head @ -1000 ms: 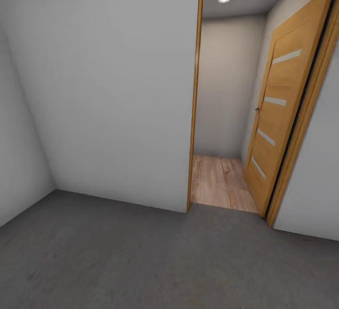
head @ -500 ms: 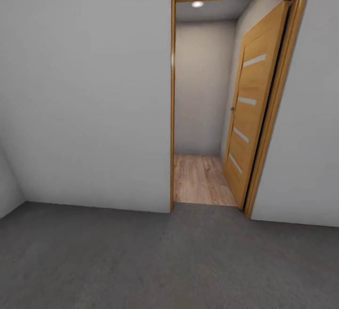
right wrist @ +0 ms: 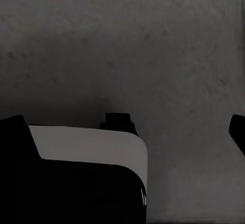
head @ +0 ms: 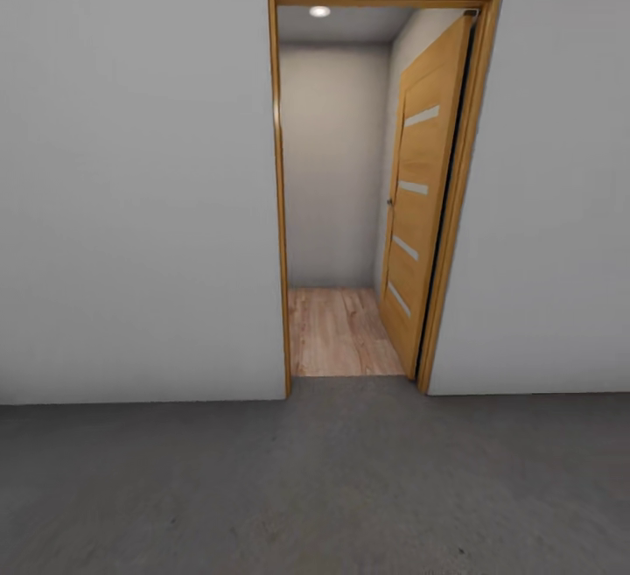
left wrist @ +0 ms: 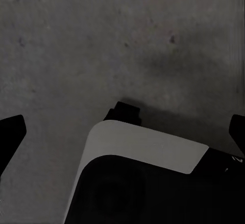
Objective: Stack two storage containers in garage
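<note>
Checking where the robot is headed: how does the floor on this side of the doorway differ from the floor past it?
The near floor is dark grey, matte and concrete-like; the floor beyond the doorway is light wood planks. The grey floor spreads across the whole foreground, while the wood floor shows as a narrow strip between the door frame and the open door. Both look flat and bare.
</note>
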Motion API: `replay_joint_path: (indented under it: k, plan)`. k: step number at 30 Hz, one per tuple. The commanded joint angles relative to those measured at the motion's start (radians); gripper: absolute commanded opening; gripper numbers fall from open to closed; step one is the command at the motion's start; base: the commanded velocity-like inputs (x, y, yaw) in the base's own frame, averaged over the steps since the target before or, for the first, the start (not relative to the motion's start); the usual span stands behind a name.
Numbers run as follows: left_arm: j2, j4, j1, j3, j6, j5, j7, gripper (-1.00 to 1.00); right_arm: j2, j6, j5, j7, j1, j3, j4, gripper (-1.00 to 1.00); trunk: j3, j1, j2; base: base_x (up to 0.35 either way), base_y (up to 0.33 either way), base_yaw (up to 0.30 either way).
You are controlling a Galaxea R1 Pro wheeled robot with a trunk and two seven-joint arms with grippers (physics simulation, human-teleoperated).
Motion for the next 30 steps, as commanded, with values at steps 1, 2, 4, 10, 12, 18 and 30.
replay_joint_path:
  k: [1, 2, 4, 10, 12, 18, 30]
  plan:
    - [0.0, 0.0, 0.0, -0.005, -0.003, 0.007, 0.003, 1.0, 0.001, -0.006, -0.009, 0.0, -0.001, 0.008, 0.003, 1.0, -0.001, 0.0, -0.001, 0.0, 0.0, -0.281]
    - [0.0, 0.0, 0.0, -0.005, -0.003, 0.007, 0.003, 1.0, 0.001, -0.006, -0.009, 0.0, -0.001, 0.009, 0.003, 1.0, -0.001, 0.0, -0.001, 0.0, 0.0, -0.281]
    - [0.0, 0.0, 0.0, -0.005, -0.003, 0.006, 0.003, 1.0, 0.001, -0.005, -0.009, 0.0, -0.001, 0.009, 0.003, 1.0, -0.001, 0.0, -0.001, 0.0, 0.0, -0.281]
    - [-0.001, 0.0, 0.0, -0.005, -0.004, 0.005, 0.003, 1.0, -0.001, -0.004, -0.008, 0.0, -0.001, 0.01, 0.003, 1.0, -0.001, 0.0, -0.001, 0.0, 0.0, -0.281]
    - [-0.002, 0.0, 0.0, -0.005, -0.004, 0.005, 0.003, 1.0, -0.001, -0.003, -0.008, 0.0, -0.001, 0.01, 0.003, 1.0, -0.001, 0.0, -0.001, 0.0, 0.0, -0.235]
    - [-0.004, 0.0, 0.0, -0.006, -0.004, 0.004, 0.003, 1.0, 0.0, -0.001, -0.005, -0.002, -0.001, 0.01, 0.003, 1.0, -0.001, 0.0, -0.001, 0.046, 0.0, -0.081]
    - [-0.005, 0.001, 0.0, -0.007, 0.008, 0.004, 0.003, 1.0, 0.006, 0.001, 0.001, -0.005, -0.001, 0.016, 0.002, 1.0, -0.001, 0.0, -0.001, 0.285, -0.018, -0.007]
